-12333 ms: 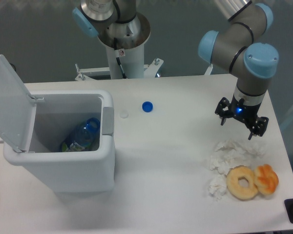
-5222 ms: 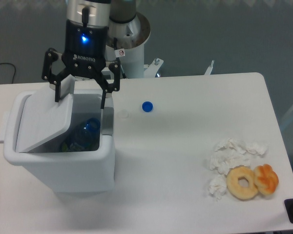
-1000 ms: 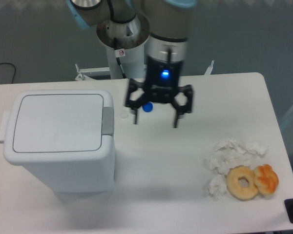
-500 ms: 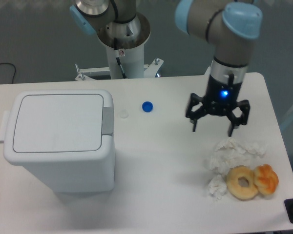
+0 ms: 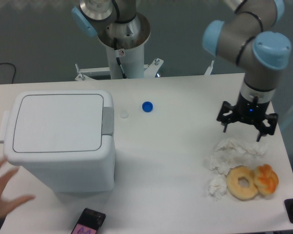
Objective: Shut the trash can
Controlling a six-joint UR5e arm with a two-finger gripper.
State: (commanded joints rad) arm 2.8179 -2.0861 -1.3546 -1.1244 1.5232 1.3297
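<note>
Only one fixed view here, looking down at the white table (image 5: 171,161). Can't see inside the trash can (image 5: 58,141) at all, since the flat lid (image 5: 58,122) sits fully down, flush with the rim; grey push tab (image 5: 108,120) showing on its right edge. Cut off at the bottom-left corner: a blurry human hand (image 5: 5,192), fingers spread, just beside the near-left side of the bin, can't tell whether touching it. Also half-cropped at the near edge: a dark phone (image 5: 88,222) with a lit screen, screen content too small to read. Something black clipped at the bottom-right corner, not identifiable. On to the gripper (image 5: 247,129): fingers spread wide apart, nothing between them, touching nothing, hanging over the right side of the table just above and far of the crumpled white tissues (image 5: 232,151). Blue light glowing on its body. Near of the tissues, a doughnut (image 5: 242,182) with an orange pastry-looking thing (image 5: 266,178) right beside it, hard to say exactly what. Trash can sitting way over on the left side of the table, well apart from the gripper, with a small blue bottle cap (image 5: 147,106) and a faint whitish disc (image 5: 124,114) lying between them, nearer the bin. Robot base pedestal (image 5: 123,44) at the far edge, behind the table.
</note>
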